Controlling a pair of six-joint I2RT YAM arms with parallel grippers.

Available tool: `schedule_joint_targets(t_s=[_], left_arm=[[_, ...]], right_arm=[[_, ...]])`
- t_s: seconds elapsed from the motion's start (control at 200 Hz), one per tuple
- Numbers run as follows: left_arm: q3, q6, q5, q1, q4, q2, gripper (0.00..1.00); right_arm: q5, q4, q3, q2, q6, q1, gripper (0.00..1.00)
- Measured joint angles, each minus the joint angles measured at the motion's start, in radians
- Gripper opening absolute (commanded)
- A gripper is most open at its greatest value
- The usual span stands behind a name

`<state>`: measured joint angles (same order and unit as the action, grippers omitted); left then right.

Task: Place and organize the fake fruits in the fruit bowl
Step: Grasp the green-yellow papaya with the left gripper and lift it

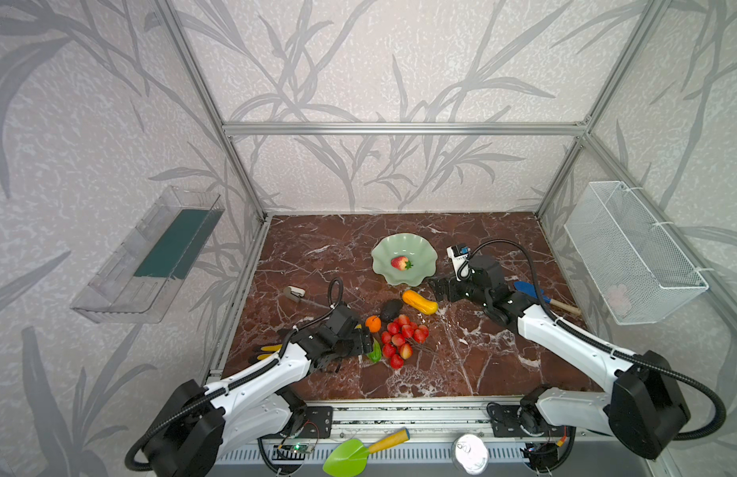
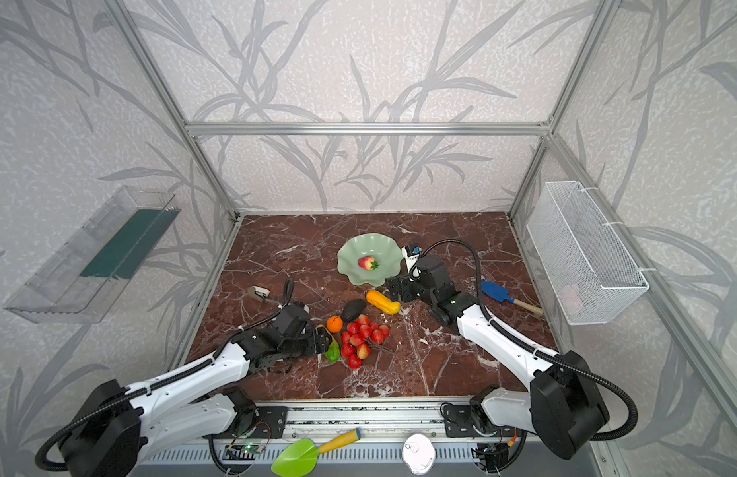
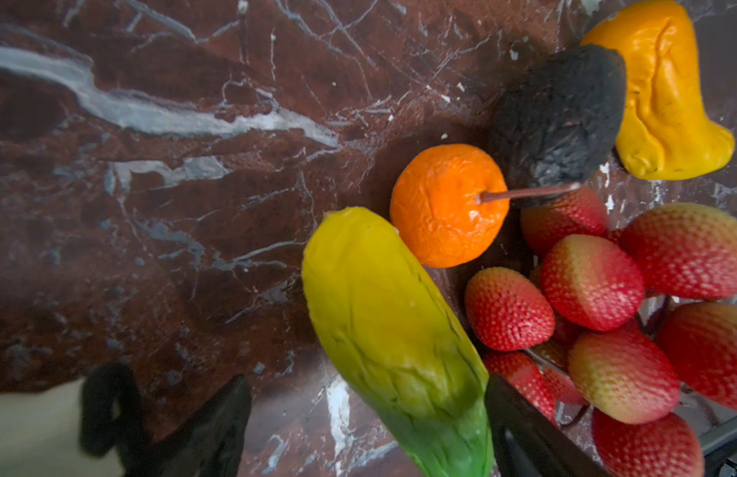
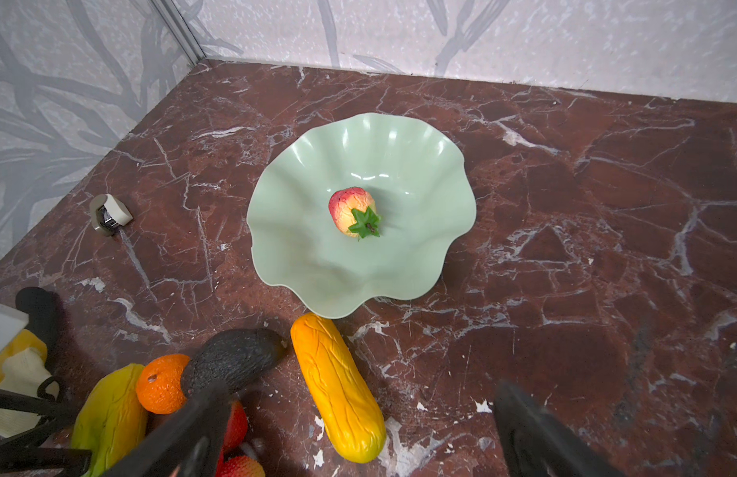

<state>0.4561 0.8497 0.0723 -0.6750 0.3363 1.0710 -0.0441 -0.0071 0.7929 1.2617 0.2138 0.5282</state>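
1. Left gripper (image 1: 366,340), lower centre-left in a top view: jaws apart, straddling the yellow-green fruit (image 3: 379,314), one finger against its side, clear gap on the other.
2. Just beside it on the marble table (image 1: 317,247): small orange (image 3: 447,204), avocado (image 3: 561,119), berry bunch (image 1: 401,340).
3. Right gripper (image 1: 439,289), centre-right: jaws wide apart, empty, high above the table.
4. Fruit bowl (image 1: 420,247), centre of frame, just beyond the pile: strawberry (image 1: 401,262) inside, alone.
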Motion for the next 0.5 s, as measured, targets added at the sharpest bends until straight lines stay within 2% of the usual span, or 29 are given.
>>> schedule_joint_targets(t_s=[0.13, 0.405, 0.5], left_arm=[[0.005, 0.002, 0.006, -0.004, -0.029, 0.028, 0.85], [0.005, 0.019, 0.01, -0.005, -0.095, 0.048, 0.54], [0.0, 0.017, 0.006, -0.005, -0.104, 0.033, 0.49]], right_arm=[[0.003, -0.002, -0.004, 0.0, 0.0, 0.0, 0.99], [0.011, -0.002, -0.011, 0.0, 0.003, -0.002, 0.99], [0.018, -0.002, -0.021, 0.0, 0.003, -0.003, 0.99]])
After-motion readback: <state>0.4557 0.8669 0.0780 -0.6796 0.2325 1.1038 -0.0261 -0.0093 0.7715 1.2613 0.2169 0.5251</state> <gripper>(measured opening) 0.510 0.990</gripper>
